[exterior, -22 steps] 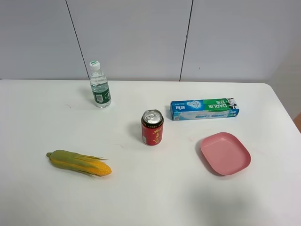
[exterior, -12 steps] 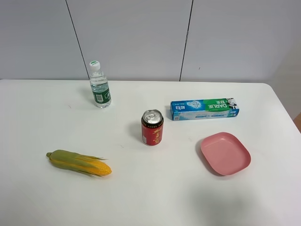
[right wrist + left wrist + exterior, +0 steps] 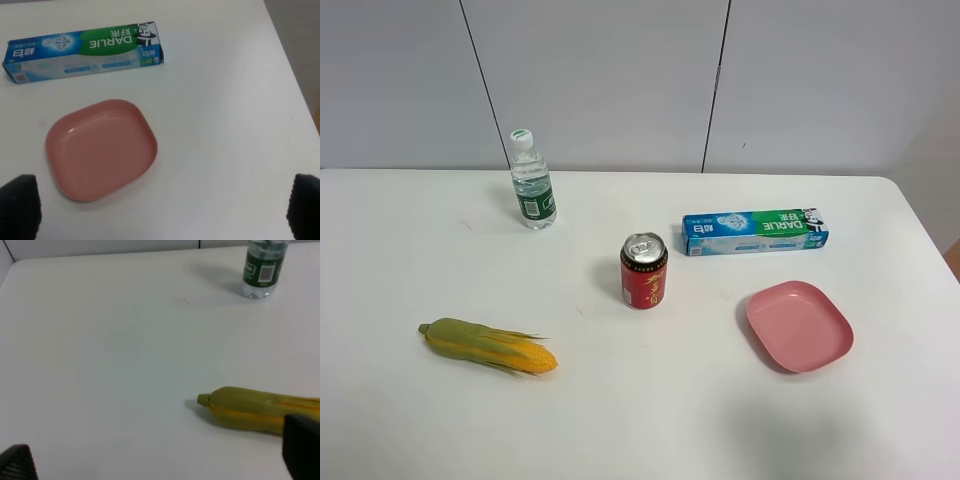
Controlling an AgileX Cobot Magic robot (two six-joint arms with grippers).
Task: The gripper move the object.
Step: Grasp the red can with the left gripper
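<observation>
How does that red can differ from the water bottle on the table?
The red can is opaque, red with yellow markings and a silver top; the water bottle is clear with a green label and a pale cap. The bottle is taller and slimmer, the can shorter and stouter. The can stands near the middle of the white table, the bottle farther back and to the left. Both stand upright.

White table point(image 3: 650, 425), matte, one rounded far corner. Rear wall point(image 3: 600, 80): pale grey panels, two dark vertical seams. Light soft, even.
</observation>
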